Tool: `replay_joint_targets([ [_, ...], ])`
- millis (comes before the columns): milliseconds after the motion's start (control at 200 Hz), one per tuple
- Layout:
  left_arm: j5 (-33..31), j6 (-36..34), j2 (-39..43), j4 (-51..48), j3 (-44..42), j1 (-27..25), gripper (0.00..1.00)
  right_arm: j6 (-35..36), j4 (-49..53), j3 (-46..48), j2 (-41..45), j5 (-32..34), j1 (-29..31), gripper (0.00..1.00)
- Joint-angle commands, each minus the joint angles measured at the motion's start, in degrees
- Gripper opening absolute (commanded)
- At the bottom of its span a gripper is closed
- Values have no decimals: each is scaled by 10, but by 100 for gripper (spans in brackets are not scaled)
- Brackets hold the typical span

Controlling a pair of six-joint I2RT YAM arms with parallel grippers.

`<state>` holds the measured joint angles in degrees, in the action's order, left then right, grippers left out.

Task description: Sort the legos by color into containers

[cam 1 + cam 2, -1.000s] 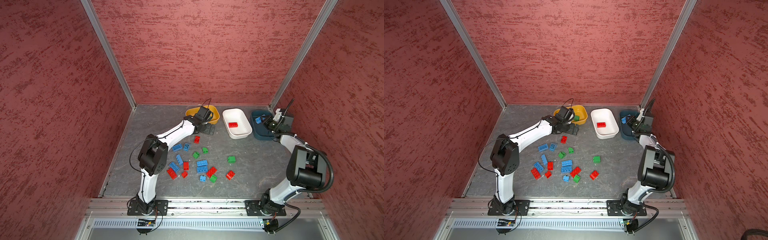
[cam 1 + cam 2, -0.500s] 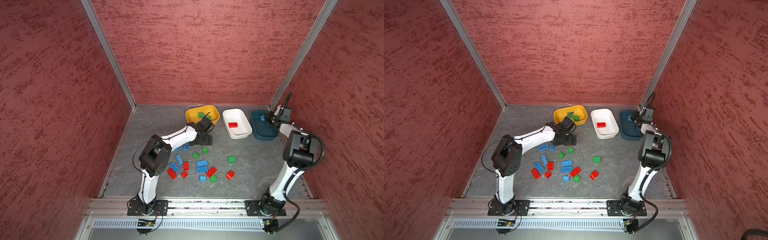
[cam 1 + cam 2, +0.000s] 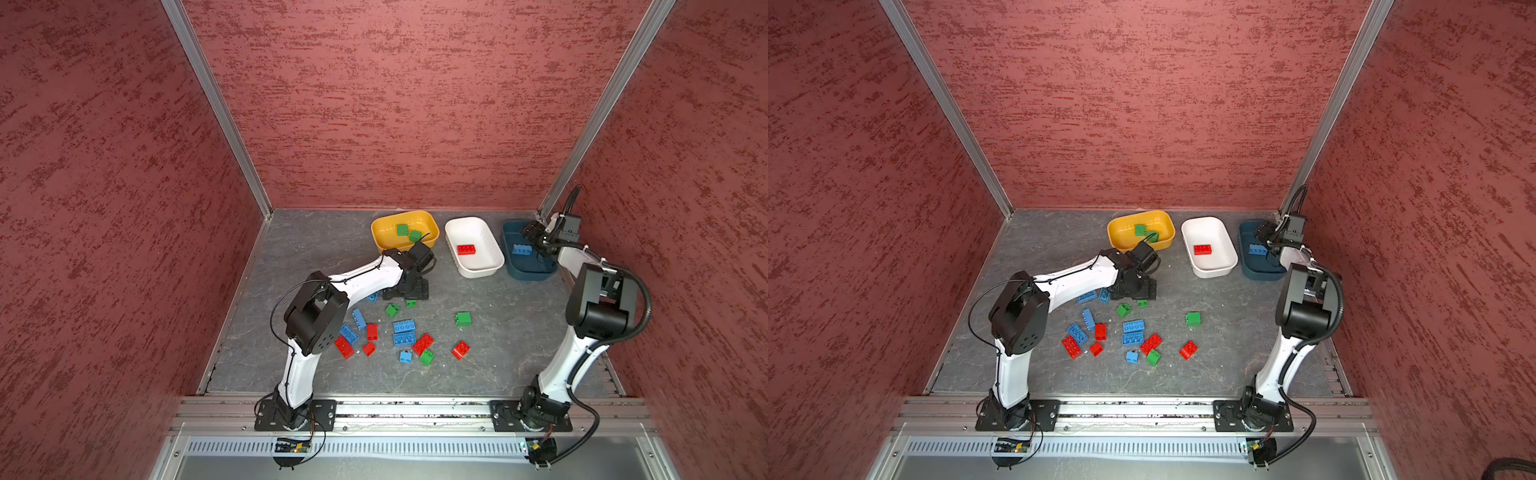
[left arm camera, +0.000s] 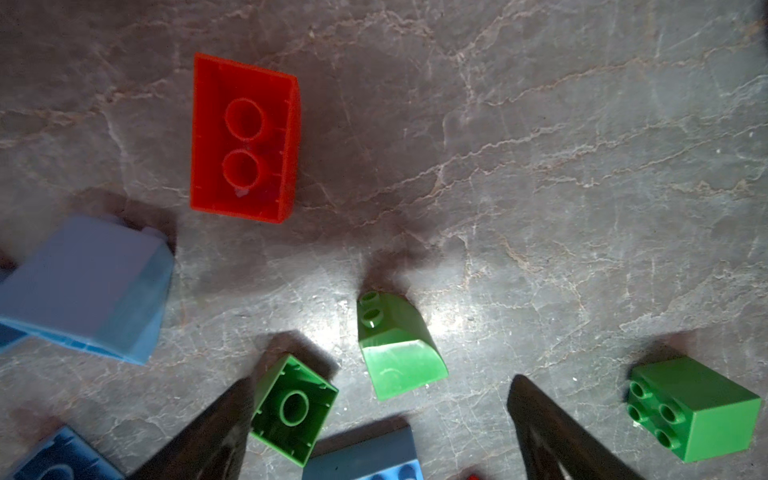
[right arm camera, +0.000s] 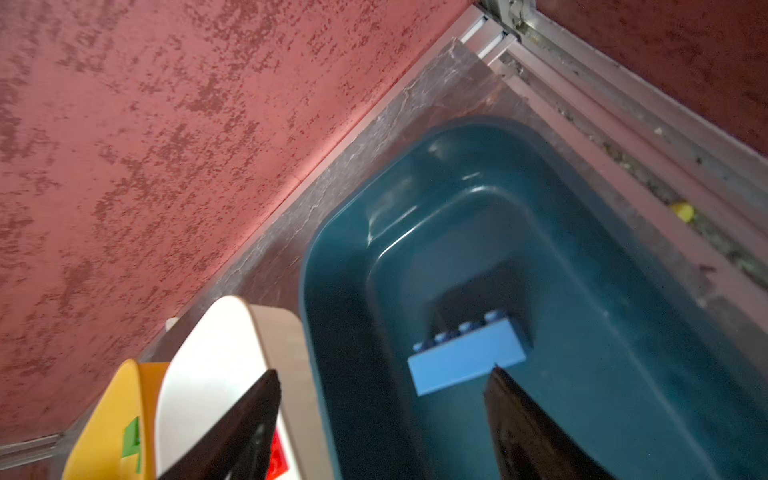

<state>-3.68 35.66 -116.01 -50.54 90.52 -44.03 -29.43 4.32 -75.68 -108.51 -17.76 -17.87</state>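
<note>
Right wrist view: I am holding my right pincer [image 5: 382,372] wide open above the teal tub [image 5: 340,291] — nothing is sitting between its fingers [image 5: 249,428]. A blue brick [image 5: 467,357] is lying inside that tub, below the fingers and not gripped.

In both top views the teal tub is standing in the far right corner. The white tub [image 3: 478,271] is standing just beside it, and the yellow tub [image 3: 380,241] is next along the back wall. The white tub is holding one red brick [image 3: 466,249]. The yellow tub is holding two green bricks [image 3: 402,229].

In the left wrist view I am holding my left pincer [image 4: 380,379] wide open as well, low over the grey floor [image 4: 582,166]. A sloped green brick [image 4: 395,353] is lying on the floor in the gap between the fingers — not gripped. An upturned green brick [image 4: 293,409] is sitting just beside one finger. An upturned red brick [image 4: 245,139] is lying farther off.

In both top views this pincer is hanging in front of the yellow tub, at the far edge of the loose bricks [image 3: 404,326]. These are red, blue and green, and are lying scattered over the middle of the floor.
</note>
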Motion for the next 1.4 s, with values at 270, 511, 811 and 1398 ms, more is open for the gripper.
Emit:
replay_joint_targets([
  [270, -1, 23, -55, -28, 39, -23, 80, -65, -76, 160, 190, 35, 101, 99],
  [511, -22, 24, -74, -41, 42, -24, 73, -40, -35, 151, 197, 26, 149, 99],
  [811, -51, 18, -112, -36, 79, -22, 62, -11, -13, 128, 191, 41, 160, 99],
  [1398, -42, -3, -64, 40, 27, -4, 27, 39, 45, 183, 232, 81, 252, 99],
])
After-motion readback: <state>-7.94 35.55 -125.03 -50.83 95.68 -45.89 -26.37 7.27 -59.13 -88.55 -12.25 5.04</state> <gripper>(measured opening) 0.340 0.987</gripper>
